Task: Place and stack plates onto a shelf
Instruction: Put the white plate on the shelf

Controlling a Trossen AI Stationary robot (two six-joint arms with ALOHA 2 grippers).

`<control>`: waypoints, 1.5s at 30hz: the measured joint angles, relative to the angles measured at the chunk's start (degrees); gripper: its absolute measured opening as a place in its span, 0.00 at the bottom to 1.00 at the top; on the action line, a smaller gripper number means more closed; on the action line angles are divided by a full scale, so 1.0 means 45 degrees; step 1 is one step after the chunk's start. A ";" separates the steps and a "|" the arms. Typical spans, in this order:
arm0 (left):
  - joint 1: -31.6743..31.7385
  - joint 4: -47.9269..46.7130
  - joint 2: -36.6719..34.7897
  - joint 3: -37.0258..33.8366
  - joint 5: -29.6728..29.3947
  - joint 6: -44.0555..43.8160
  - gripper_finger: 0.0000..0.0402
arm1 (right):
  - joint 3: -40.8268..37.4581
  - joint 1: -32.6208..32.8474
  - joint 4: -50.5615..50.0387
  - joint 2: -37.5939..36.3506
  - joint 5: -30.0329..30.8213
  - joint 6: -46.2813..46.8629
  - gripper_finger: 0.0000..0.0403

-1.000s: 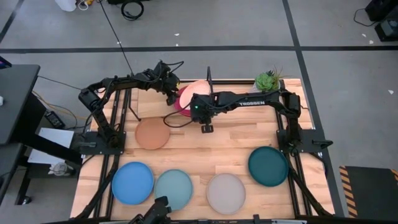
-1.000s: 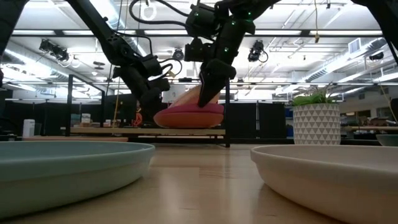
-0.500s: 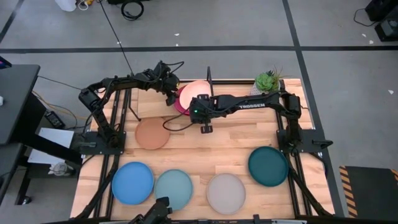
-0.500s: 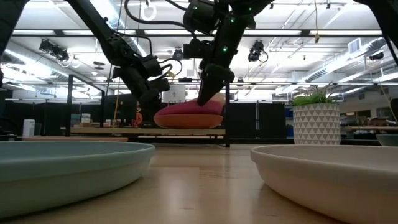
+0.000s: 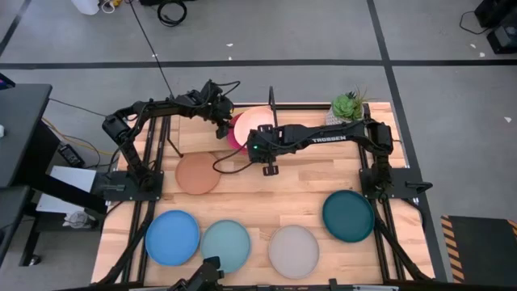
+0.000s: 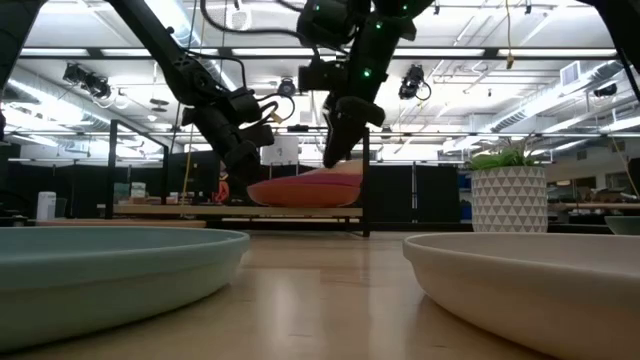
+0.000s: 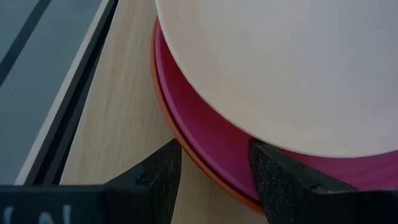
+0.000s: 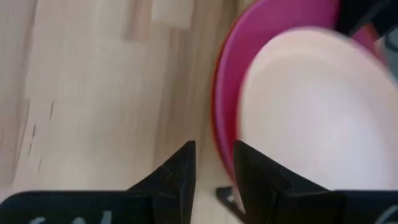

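Observation:
A stack of three plates rests on the shelf at the table's far side. The cream plate lies on the magenta plate, which lies on the orange plate. My right gripper hangs just above the stack's near rim, fingers pointing down, open by a narrow gap with nothing between them. It also shows in the low view. My left gripper is open at the stack's left rim, the orange and magenta edges showing between its fingers. My left gripper stands with a finger on either side of the stack's left rim, coming down at a slant from the table's left. I cannot tell whether the fingers touch the plates.
The tan plate lies left of centre on the table. Blue, pale blue, grey and dark teal plates line the near edge. A potted plant stands at the far right corner. Black shelf uprights rise beside the stack.
The cream plate was tilted, held up at its near side by my right gripper. It has come down flat onto the magenta plate. My right gripper has let it go and risen a little, shifting slightly toward the near edge.

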 joint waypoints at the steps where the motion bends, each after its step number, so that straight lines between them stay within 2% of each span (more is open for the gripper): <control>1: -0.0005 -0.0007 0.0000 0.0000 -0.0002 0.0000 0.48 | -0.0012 -0.0021 -0.0164 0.0002 -0.0015 -0.0004 0.28; 5: -0.0005 -0.0010 0.0000 0.0000 -0.0022 0.0000 0.48 | -0.0003 0.0026 -0.0178 0.0002 0.0683 -0.0420 0.33; 10: -0.0005 -0.0019 0.0000 0.0000 -0.0039 -0.0005 0.48 | -0.0003 0.0219 -0.0132 0.0002 0.1760 -0.1830 0.45; 13: -0.0005 -0.0019 0.0000 0.0000 -0.0039 -0.0005 0.48 | -0.0003 0.0342 -0.0101 -0.0016 0.1775 -0.2192 0.50; 16: -0.0005 -0.0019 0.0000 0.0000 -0.0044 0.0000 0.48 | -0.0003 0.0643 -0.0100 -0.0076 0.1808 -0.2837 0.51; 21: -0.0005 -0.0019 0.0000 0.0000 -0.0049 -0.0038 0.48 | -0.0003 0.0537 0.0249 -0.0023 0.2608 -0.3531 0.48; 33: -0.0056 -0.0027 0.0000 0.0005 -0.0092 -0.0041 0.48 | -0.0590 -0.0067 0.0894 -0.0003 0.2826 -0.4121 0.40; 38: -0.0068 -0.0029 0.0000 0.0005 -0.0092 -0.0044 0.48 | -0.0587 -0.0086 0.0980 -0.0003 0.2696 -0.4362 0.35; 45: -0.0068 -0.0029 0.0000 0.0005 -0.0092 -0.0034 0.48 | -0.0585 -0.0357 0.0919 -0.0003 0.1713 -0.4399 0.22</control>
